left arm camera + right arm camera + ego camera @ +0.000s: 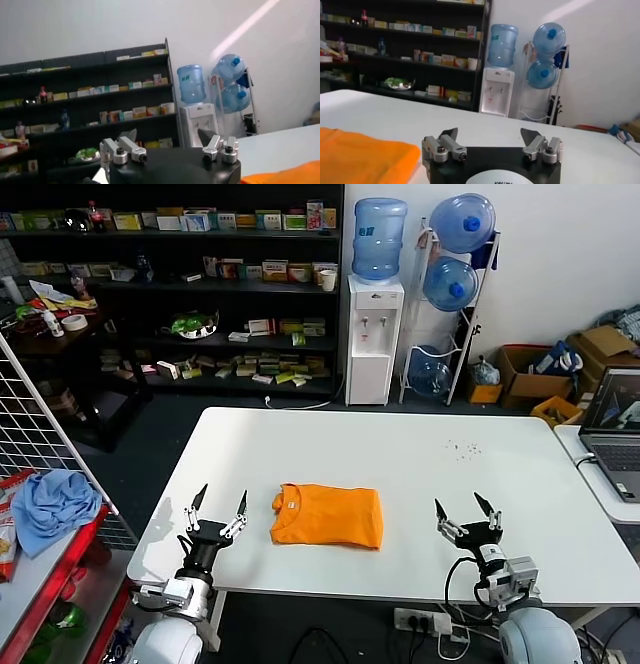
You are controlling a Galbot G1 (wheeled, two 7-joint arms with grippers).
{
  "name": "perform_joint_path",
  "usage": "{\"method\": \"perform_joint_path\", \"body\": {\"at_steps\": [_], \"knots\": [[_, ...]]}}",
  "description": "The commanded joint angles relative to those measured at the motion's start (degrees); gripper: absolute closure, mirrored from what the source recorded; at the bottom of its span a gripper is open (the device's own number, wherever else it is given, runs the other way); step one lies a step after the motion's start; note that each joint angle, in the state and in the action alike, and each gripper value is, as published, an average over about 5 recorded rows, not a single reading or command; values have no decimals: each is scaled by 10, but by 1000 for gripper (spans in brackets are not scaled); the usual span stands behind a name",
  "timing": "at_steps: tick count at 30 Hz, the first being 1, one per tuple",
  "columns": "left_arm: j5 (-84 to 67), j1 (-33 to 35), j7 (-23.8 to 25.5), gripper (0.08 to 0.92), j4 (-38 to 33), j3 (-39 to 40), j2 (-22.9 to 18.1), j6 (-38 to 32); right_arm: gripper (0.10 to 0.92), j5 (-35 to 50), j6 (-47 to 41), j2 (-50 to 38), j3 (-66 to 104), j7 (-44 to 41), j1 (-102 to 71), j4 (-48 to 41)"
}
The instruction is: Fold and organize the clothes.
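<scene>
The orange T-shirt lies folded into a compact rectangle near the front middle of the white table, its ribbed neck at its left end. My left gripper is open and empty, at the table's front left, a short way left of the shirt. My right gripper is open and empty, at the front right, apart from the shirt. In the left wrist view an edge of the shirt shows beside the open gripper. In the right wrist view the shirt lies beside the open gripper.
A wire rack and a red shelf with a light blue cloth stand at the left. A laptop sits on a side table at the right. Dark shelves and a water dispenser stand behind the table.
</scene>
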Motion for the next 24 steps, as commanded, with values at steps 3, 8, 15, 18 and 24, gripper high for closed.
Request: {"method": "perform_joint_path", "body": {"at_steps": [3, 8, 15, 18, 24], "knots": [[13, 39, 9, 177, -44, -43, 39, -13, 203, -5, 13, 16, 31, -27, -12, 17], [15, 51, 10, 177, -58, -44, 36, -2, 203, -6, 11, 18, 31, -26, -15, 22], [13, 57, 7, 177, -60, -43, 34, 2, 203, -12, 3, 19, 31, -26, -18, 29], [13, 58, 6, 177, -62, -42, 33, 4, 203, -12, 0, 19, 32, -27, -20, 33], [15, 60, 5, 177, -64, -41, 31, 5, 203, -10, -3, 18, 36, -27, -22, 38]]}}
